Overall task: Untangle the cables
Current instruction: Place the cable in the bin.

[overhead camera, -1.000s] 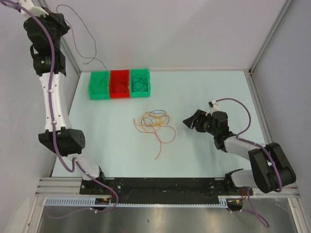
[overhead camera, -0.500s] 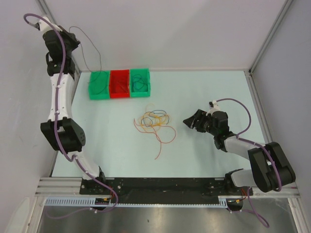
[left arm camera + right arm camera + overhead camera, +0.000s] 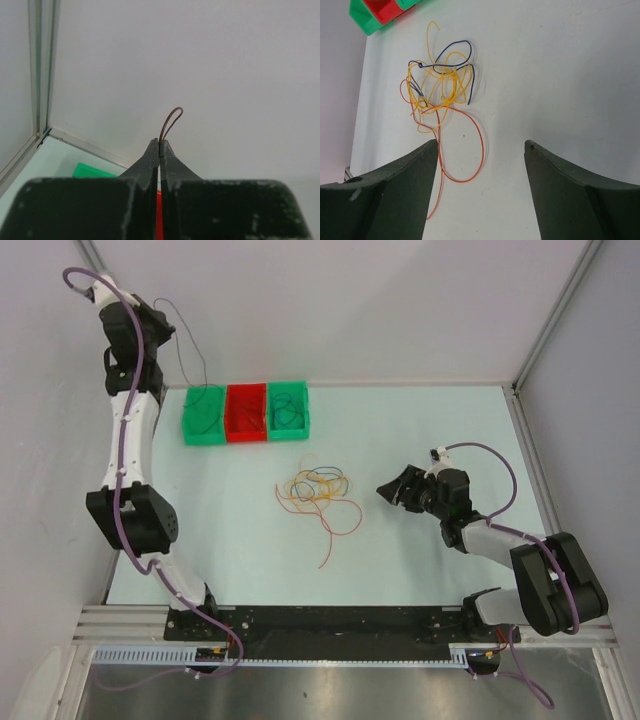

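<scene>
Pale table (image 3: 420, 420): cable tangle (image 3: 318, 490), green-red-green bins (image 3: 246, 412)

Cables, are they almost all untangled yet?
Not yet. Done: a few wires lie in the bins. In hand: the left tool is shut on a thin dark wire, dangling over the left green bin. Left: a tangle of yellow, blue and orange wires on the table; the right tool is open, empty.

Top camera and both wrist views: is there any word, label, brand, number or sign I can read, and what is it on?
No readable text in any view.
The bins, table, cables, left arm and right arm: no lettering visible.
The orange specks on the base rail: too small to tell whether they are print.
</scene>
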Controlling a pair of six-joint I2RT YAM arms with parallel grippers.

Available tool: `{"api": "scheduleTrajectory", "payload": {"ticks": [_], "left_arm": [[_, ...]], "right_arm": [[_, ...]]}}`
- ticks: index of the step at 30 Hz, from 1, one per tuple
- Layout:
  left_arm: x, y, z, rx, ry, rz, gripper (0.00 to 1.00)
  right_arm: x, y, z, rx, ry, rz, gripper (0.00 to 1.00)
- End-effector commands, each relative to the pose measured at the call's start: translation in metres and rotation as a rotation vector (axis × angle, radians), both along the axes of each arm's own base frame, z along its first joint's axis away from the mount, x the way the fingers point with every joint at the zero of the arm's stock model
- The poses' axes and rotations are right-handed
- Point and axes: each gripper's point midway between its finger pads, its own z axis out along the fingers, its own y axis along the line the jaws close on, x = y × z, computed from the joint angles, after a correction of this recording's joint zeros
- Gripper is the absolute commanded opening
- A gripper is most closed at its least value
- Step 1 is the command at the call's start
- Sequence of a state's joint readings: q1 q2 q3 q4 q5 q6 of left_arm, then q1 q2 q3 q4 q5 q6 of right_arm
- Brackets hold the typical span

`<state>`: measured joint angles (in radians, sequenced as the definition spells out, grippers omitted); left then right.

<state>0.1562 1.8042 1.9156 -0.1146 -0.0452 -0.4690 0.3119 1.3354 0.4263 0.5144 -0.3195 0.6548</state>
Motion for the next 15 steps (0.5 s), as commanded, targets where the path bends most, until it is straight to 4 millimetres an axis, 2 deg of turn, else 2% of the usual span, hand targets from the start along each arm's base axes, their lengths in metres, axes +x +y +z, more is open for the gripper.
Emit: {"api": "scheduleTrajectory", "payload": {"ticks": [1, 9, 11, 15], "left_arm": [[-0.030, -0.029, 0.100, 0.088, -0.190, -0.017, 0.00], [-0.043, -0.044, 0.127, 0.174, -0.213, 0.025, 0.00], [-0.043, -0.044, 0.127, 0.178, -0.208, 0.033, 0.00], [-0.038, -0.038, 0.110, 0.182, -0.165, 0.054, 0.00]], "right_arm": [[0.007, 0.002, 0.011, 0.016, -0.042, 0.003, 0.74], [0.006, 0.002, 0.010, 0.018, -0.041, 0.006, 0.74], [0.006, 0.002, 0.010, 0.018, -0.042, 0.009, 0.74], [0.006, 0.002, 0.011, 0.020, -0.043, 0.011, 0.74]]}}
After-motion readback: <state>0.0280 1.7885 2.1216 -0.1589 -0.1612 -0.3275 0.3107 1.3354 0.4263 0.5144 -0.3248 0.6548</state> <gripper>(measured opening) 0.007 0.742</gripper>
